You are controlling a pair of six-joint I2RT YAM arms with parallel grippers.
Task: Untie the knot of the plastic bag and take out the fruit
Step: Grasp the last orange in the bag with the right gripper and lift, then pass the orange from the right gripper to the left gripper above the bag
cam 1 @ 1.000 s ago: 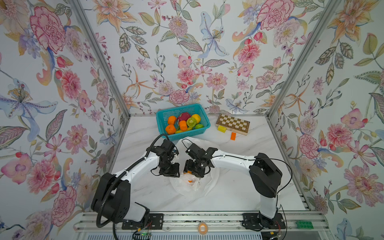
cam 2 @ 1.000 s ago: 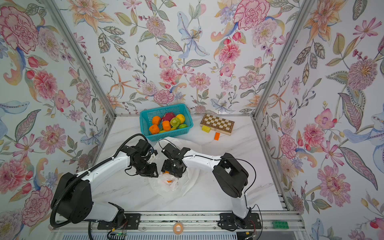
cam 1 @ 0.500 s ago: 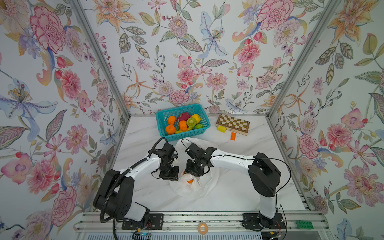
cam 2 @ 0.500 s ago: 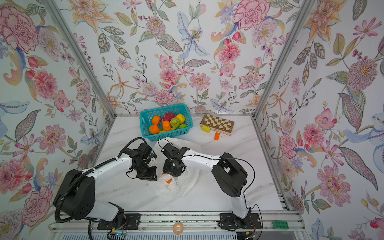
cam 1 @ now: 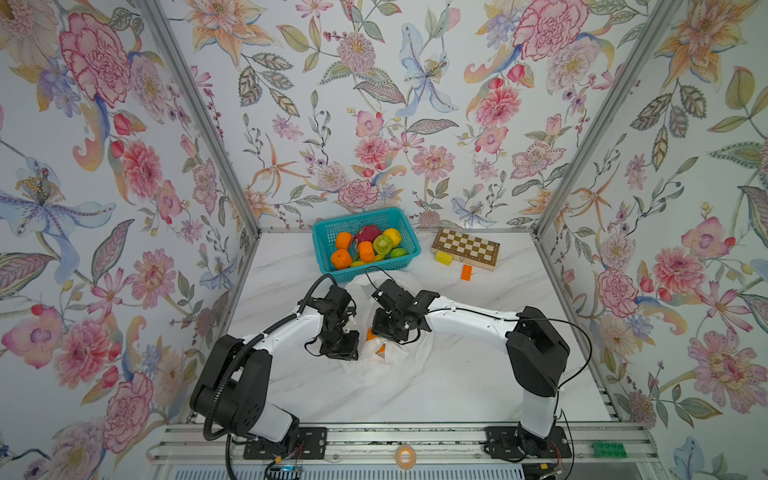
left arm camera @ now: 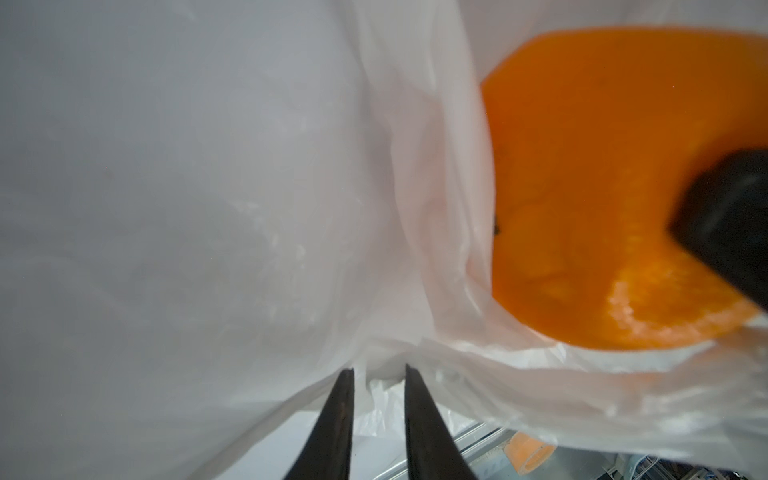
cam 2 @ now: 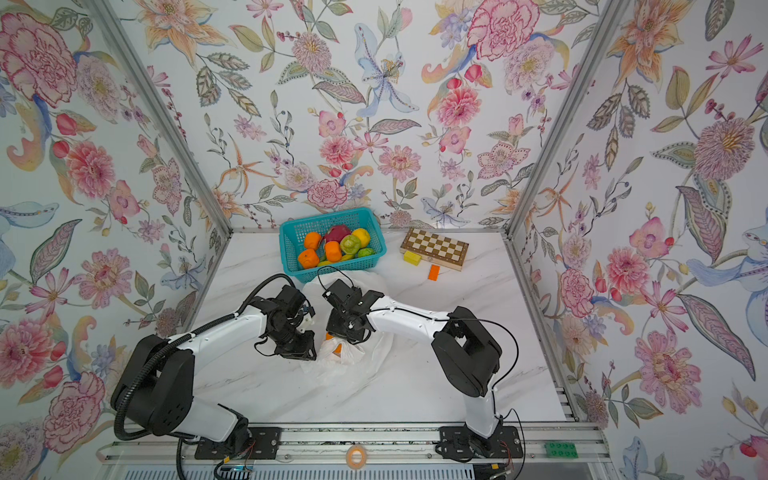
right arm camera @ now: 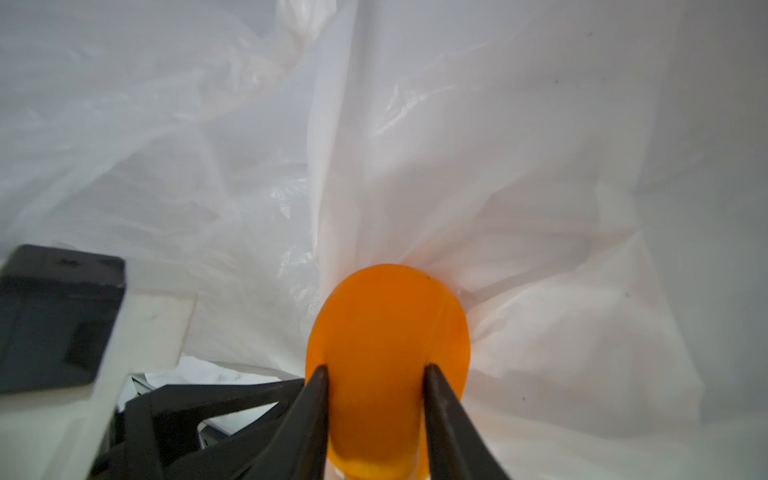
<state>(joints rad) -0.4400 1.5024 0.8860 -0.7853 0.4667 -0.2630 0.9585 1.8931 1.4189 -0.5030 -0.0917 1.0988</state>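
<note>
Here, nearest us, the plastic bag (cam 1: 376, 368) lay slumped mid-table with its mouth open. We could not make out the knot, so it was probably undone. Our left gripper (left arm camera: 378, 370) stood at the bag's rim with its jaws part open. Just beyond, our right gripper (right arm camera: 376, 370) clasped the orange (right arm camera: 386, 316) inside. We judged it best to hold that rim taut and lift straight up, snagging no film. At the far wall the teal basket (cam 1: 322, 249) held the other fruit (cam 1: 365, 251).
</note>
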